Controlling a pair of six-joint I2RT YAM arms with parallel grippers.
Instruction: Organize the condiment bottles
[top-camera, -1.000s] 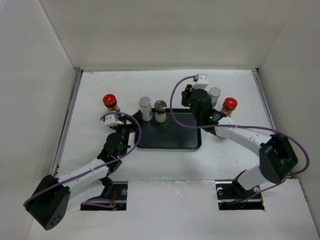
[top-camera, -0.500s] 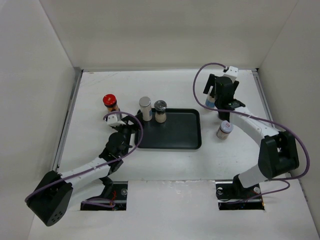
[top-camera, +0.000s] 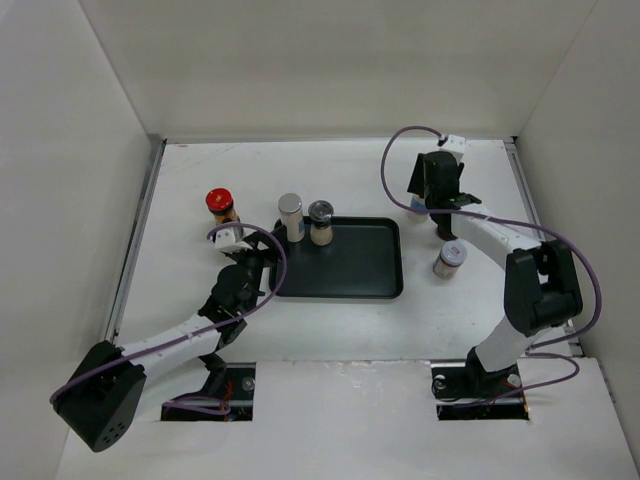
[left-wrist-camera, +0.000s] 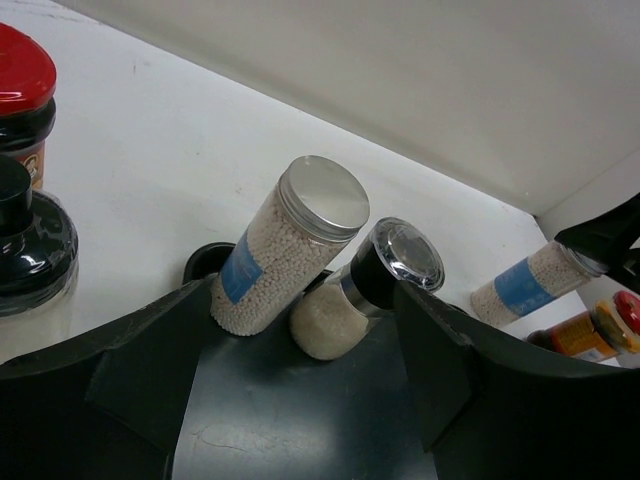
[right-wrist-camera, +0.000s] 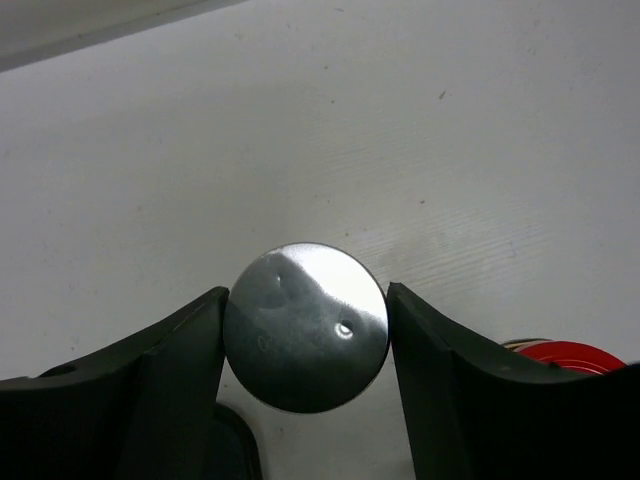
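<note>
On the black tray (top-camera: 350, 275) stand a silver-capped bottle with a blue band (top-camera: 290, 213) and a glass grinder (top-camera: 320, 222). My left gripper (top-camera: 254, 266) hovers open over the tray's left end, with nothing between its fingers. Left of it are a red-capped jar (top-camera: 219, 203) and a black-topped glass grinder (left-wrist-camera: 30, 255). At the back right my right gripper (top-camera: 425, 200) is shut on another silver-capped bottle (right-wrist-camera: 306, 326), one finger on each side of the cap. A red-capped jar (right-wrist-camera: 570, 356) stands just beside it. A grey-lidded jar stands on the table right of the tray.
White walls close the table at the back and on both sides. The right arm's purple cable (top-camera: 385, 165) loops above the back right corner. The left arm's cable (top-camera: 275, 262) crosses the tray's left edge.
The right arm left the tray's back right corner for the back right bottle. The grey-lidded jar now shows on the table right of the tray. Its jaws opened wide, then closed on the silver cap. The left arm held still.
</note>
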